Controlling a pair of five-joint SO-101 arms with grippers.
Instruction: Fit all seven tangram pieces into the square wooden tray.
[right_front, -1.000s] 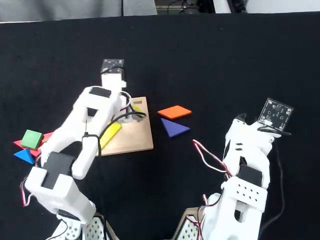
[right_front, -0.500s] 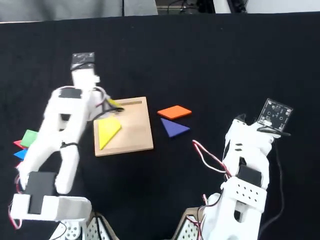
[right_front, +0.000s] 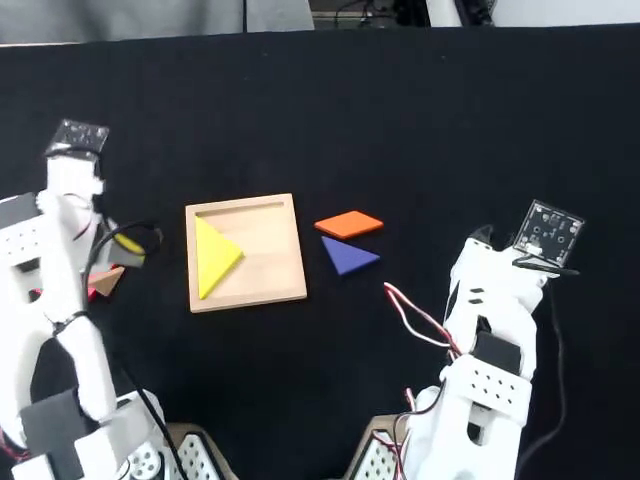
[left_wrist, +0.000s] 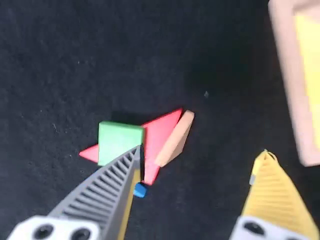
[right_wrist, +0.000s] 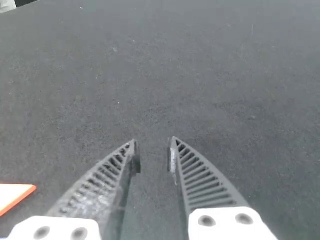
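Note:
The square wooden tray (right_front: 270, 280) lies left of the table's middle with a yellow triangle (right_front: 215, 255) flat in its left half. My left gripper (left_wrist: 200, 155) hangs open and holds nothing, left of the tray, over a cluster of pieces: a green square (left_wrist: 120, 142) on a red triangle (left_wrist: 162, 137), a tan piece (left_wrist: 175, 139) and a blue bit (left_wrist: 140, 190). An orange parallelogram (right_front: 348, 224) and a dark blue triangle (right_front: 348, 256) lie right of the tray. My right gripper (right_wrist: 152, 147) sits over bare cloth with a narrow gap between its fingers.
The tray's edge (left_wrist: 287, 75) stands a short way from the cluster, with bare black cloth between. The left arm's body (right_front: 50, 300) covers part of the cluster from above. A corner of the orange parallelogram (right_wrist: 15, 196) lies beside my right gripper.
My left arm has swung from over the tray out to the far left, leaving the yellow triangle lying in the tray. The right arm has kept still.

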